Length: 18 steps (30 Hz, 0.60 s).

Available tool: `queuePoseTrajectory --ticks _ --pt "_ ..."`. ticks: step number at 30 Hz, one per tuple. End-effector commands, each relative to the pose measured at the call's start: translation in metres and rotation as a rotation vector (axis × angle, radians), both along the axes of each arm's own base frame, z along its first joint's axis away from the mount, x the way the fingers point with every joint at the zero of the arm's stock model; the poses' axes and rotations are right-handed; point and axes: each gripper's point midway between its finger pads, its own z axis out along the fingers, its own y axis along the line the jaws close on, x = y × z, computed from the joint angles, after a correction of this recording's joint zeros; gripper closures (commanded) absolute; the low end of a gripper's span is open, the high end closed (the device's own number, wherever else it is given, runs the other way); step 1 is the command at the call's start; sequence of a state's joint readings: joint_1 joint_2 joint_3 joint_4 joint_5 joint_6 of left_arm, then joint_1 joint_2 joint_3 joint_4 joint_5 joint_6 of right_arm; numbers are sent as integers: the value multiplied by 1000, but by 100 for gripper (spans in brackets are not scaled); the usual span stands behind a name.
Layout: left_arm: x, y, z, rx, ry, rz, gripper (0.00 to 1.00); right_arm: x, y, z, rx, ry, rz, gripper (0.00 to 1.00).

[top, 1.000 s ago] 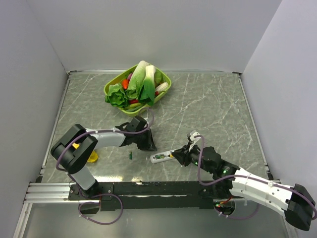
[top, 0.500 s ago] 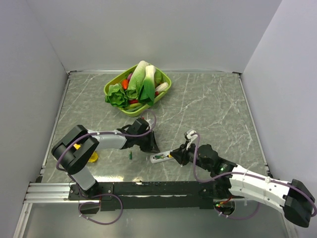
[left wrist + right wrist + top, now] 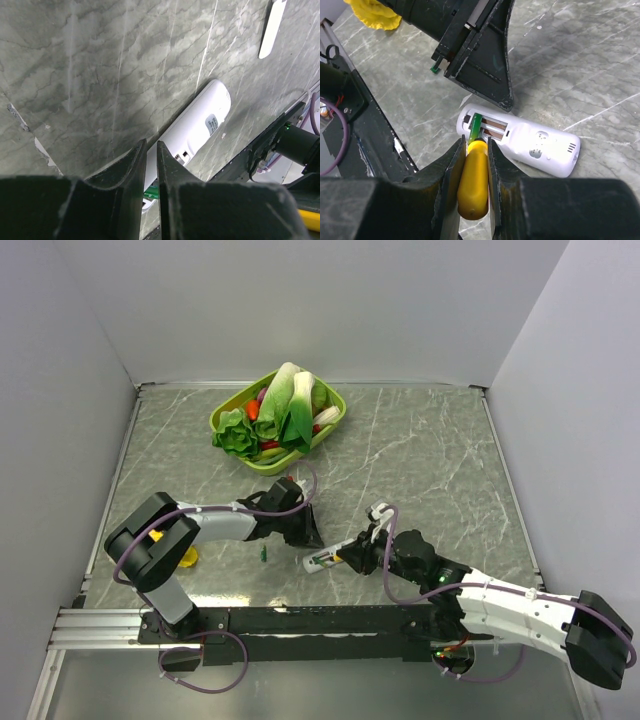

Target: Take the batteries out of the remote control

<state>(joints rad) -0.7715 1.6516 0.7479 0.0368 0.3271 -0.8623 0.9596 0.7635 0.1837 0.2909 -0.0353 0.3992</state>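
The white remote control [image 3: 322,560] lies on the table with its battery compartment open and facing up; it also shows in the right wrist view [image 3: 525,141] and the left wrist view [image 3: 197,131]. A green battery [image 3: 475,127] sits in the compartment, its end raised. My right gripper [image 3: 472,144] is shut on the yellow-handled screwdriver [image 3: 472,182], whose front end meets that battery; its blade is hidden. My left gripper [image 3: 150,146] is shut and empty, its tip down at the remote's compartment end [image 3: 306,531]. A second green battery [image 3: 263,553] lies loose to the left.
A green basket [image 3: 330,425] of toy vegetables stands at the back. A yellow object [image 3: 187,558] lies by the left arm's base. A small white cover strip [image 3: 272,22] lies apart from the remote. The black mounting rail [image 3: 300,620] runs along the near edge.
My right gripper has moved left with the screwdriver, up to the remote's open end. The remote has stayed in about the same place. My left gripper has edged right and settled by the remote.
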Motion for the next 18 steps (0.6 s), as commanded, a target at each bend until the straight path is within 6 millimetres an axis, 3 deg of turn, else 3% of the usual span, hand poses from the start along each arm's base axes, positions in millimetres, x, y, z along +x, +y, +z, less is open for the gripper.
queuePoseTrajectory --ticks 1,18 --pt "6 -8 17 -33 -34 1 80 0 12 24 58 -20 24 100" --pt "12 -10 22 -20 -50 9 81 -7 19 21 84 13 47 100"
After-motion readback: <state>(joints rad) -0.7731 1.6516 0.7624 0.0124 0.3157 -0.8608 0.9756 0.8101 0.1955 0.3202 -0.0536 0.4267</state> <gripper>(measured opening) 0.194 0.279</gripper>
